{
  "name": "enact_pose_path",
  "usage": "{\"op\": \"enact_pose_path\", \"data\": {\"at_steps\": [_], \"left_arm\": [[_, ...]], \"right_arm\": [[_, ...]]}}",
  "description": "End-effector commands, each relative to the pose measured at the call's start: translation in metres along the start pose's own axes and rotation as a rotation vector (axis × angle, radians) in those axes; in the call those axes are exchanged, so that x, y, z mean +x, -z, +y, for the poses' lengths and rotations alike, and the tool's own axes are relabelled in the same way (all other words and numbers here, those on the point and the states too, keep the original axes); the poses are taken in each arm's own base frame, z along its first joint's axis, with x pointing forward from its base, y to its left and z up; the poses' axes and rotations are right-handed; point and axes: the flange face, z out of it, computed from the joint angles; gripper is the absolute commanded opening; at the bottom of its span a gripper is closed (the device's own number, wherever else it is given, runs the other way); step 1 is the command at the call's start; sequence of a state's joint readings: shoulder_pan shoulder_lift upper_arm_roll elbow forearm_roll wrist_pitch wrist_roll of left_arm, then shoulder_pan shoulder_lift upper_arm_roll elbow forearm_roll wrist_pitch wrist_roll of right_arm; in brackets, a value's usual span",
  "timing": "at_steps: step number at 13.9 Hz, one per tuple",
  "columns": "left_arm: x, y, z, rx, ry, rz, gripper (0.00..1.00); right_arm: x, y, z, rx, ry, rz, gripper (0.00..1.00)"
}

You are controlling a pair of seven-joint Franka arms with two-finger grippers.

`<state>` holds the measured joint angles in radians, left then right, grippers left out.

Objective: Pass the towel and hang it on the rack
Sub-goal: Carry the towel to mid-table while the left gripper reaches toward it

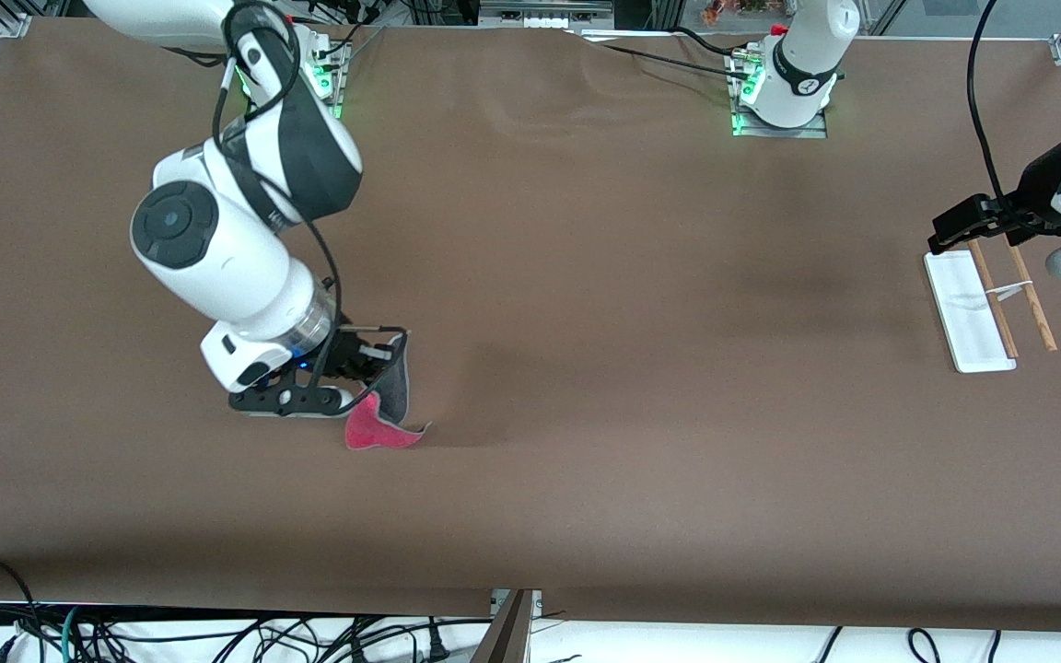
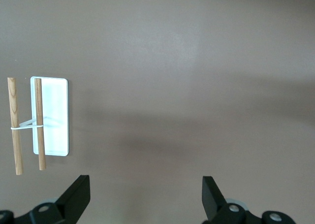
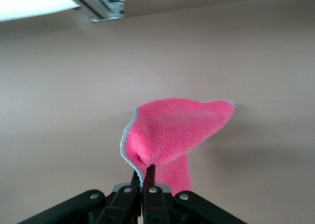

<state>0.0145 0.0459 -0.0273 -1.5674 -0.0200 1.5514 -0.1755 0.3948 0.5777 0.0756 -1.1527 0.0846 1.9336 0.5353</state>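
So this looks like early days: the right gripper (image 3: 143, 177) is clamped on one edge of the towel (image 1: 381, 416), which hangs from it with its lower end clear of the table (image 1: 586, 368). The left gripper (image 2: 145, 197) waits with jaws apart over the rack (image 1: 986, 308). Handover and hanging both look undone

Both arms glossy white with black joint bands, dark round joint caps. Black cable loops along right arm. Black two-finger grippers, silver screws. Bases glow green.
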Motion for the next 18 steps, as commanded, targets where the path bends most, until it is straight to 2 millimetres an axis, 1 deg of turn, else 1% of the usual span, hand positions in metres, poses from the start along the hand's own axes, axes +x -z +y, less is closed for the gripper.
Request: {"op": "enact_pose_path", "data": {"at_steps": [1, 3, 4, 5, 6, 7, 8, 9, 10, 11, 12, 13, 14, 16, 17, 18], "left_arm": [[0.002, 0.006, 0.001, 0.031, -0.028, 0.001, 1.00], [0.000, 0.008, 0.004, 0.012, -0.032, 0.001, 1.00], [0.000, 0.008, 0.004, 0.012, -0.032, 0.001, 1.00], [0.003, 0.001, 0.010, 0.016, -0.043, -0.009, 1.00], [0.016, -0.020, 0.010, 0.021, -0.039, -0.039, 1.00], [0.024, -0.037, 0.014, 0.029, -0.042, -0.068, 1.00], [0.025, -0.038, 0.016, 0.025, -0.049, -0.072, 1.00], [0.023, -0.039, 0.024, 0.024, -0.062, -0.072, 1.00], [0.022, -0.043, 0.039, 0.031, -0.087, -0.079, 1.00], [0.020, -0.042, 0.047, 0.030, -0.103, -0.075, 1.00], [0.018, -0.039, 0.051, 0.029, -0.136, -0.066, 1.00], [0.016, -0.038, 0.060, 0.029, -0.194, -0.061, 1.00], [0.015, -0.038, 0.064, 0.032, -0.230, -0.057, 1.00], [0.022, -0.062, 0.070, 0.001, -0.248, -0.090, 1.00], [0.023, -0.066, 0.073, -0.024, -0.262, -0.099, 1.00], [0.027, -0.075, 0.078, -0.062, -0.288, -0.111, 1.00]], "right_arm": [[-0.021, 0.013, -0.046, 0.082, -0.069, -0.001, 0.00], [-0.039, 0.012, -0.077, 0.114, -0.050, 0.020, 0.00], [-0.044, 0.013, -0.087, 0.133, -0.046, 0.036, 0.00], [-0.051, 0.015, -0.101, 0.158, -0.041, 0.053, 0.00], [-0.062, 0.014, -0.117, 0.179, -0.032, 0.064, 0.00], [-0.070, 0.013, -0.128, 0.196, -0.043, 0.073, 0.00], [-0.076, 0.005, -0.139, 0.210, -0.044, 0.077, 0.00], [-0.084, 0.001, -0.150, 0.227, -0.033, 0.086, 0.00], [-0.088, 0.001, -0.157, 0.243, -0.026, 0.097, 0.00], [-0.093, -0.002, -0.163, 0.249, -0.021, 0.096, 0.00], [-0.097, -0.003, -0.167, 0.257, -0.040, 0.095, 0.00], [-0.101, -0.001, -0.173, 0.274, -0.071, 0.101, 0.00], [-0.108, 0.000, -0.182, 0.293, -0.096, 0.104, 0.00], [-0.117, 0.001, -0.191, 0.307, -0.119, 0.100, 0.00], [-0.122, 0.003, -0.195, 0.310, -0.126, 0.096, 0.00], [-0.124, 0.003, -0.197, 0.314, -0.143, 0.092, 0.00]]}}
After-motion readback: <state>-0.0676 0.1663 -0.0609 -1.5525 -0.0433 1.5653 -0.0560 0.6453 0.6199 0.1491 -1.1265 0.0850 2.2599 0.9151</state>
